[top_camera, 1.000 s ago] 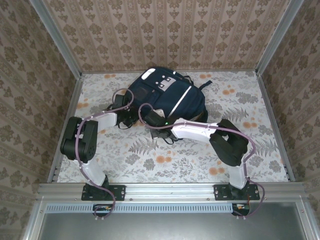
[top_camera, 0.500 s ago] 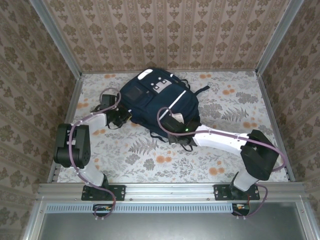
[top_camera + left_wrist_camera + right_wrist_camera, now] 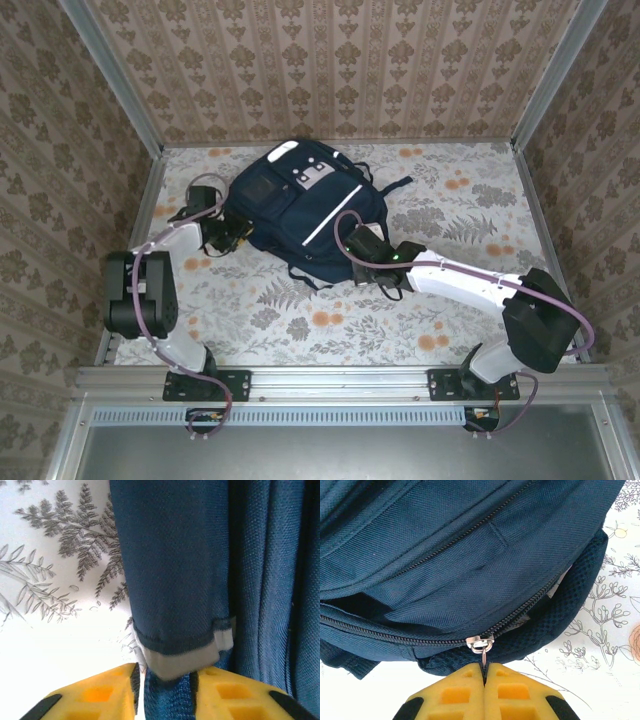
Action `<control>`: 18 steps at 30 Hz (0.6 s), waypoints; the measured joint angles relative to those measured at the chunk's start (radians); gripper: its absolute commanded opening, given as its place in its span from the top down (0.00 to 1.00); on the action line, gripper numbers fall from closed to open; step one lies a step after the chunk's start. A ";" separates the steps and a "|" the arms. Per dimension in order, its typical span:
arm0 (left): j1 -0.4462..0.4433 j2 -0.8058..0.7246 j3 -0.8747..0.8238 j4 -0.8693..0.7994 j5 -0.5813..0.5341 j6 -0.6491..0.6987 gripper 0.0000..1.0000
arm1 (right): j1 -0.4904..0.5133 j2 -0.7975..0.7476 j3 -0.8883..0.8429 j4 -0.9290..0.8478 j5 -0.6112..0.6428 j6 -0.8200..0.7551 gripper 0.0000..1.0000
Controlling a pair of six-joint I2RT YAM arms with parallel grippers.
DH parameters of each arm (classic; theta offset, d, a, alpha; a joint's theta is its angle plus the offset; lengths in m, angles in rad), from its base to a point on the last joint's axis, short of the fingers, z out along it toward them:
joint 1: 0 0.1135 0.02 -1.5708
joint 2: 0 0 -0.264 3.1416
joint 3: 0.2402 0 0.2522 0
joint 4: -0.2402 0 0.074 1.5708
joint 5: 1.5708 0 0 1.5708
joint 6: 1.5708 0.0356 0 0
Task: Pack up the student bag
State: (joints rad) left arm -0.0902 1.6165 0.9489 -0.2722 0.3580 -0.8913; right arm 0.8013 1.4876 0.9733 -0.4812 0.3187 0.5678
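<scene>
- Two grippers are on the bag (image 3: 285, 205), one at each side, so I judge this a zip stage and not loading.
- Table (image 3: 300, 320): the bag lies flat on it, front up, from centre toward 12 o'clock, with its top end toward 11.
- Left gripper (image 3: 167, 677): sits at the bag's 9 o'clock edge in the top view. The yellow fingers (image 3: 100, 697) are opening around a navy flap (image 3: 172, 595) with a pale hem, and the fabric sits between the jaws. It looks like a released hold.
- Bag contents: nothing inside can be seen from any view. The front pockets look flat from above. A dark slit (image 3: 350, 605) shows above the zipper (image 3: 395, 637) at 9 o'clock in the right wrist view. I cannot tell whether it is an open mouth or a fold.
- Right gripper (image 3: 484, 675): sits at the bag's 4 o'clock corner in the top view. The jaws are pressed together, pinching the zip pull (image 3: 483, 652). The slider sits mid-track, with teeth running off both ways.
- Done: the right hold is set, with the pull caught.
- Left: run the slider along the track. Whether that opens or closes the bag cannot be told. If it opens it, all the packing is ahead. If it closes it, the task is nearly finished.
</scene>
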 measured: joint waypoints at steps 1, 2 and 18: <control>-0.018 -0.023 0.000 -0.014 -0.016 -0.008 0.57 | 0.002 0.000 0.000 0.002 -0.003 0.000 1.00; -0.048 -0.054 -0.001 -0.029 -0.034 -0.018 0.56 | 0.002 0.000 0.000 0.003 -0.005 0.000 1.00; -0.696 -0.282 -0.188 0.057 -0.244 -0.580 0.53 | -0.003 -0.051 -0.064 0.065 -0.047 -0.036 1.00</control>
State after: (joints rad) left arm -0.7864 1.3350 0.7609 -0.2153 0.1139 -1.4712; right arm 0.7982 1.4364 0.9092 -0.4164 0.2718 0.5316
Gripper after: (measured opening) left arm 0.458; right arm 0.067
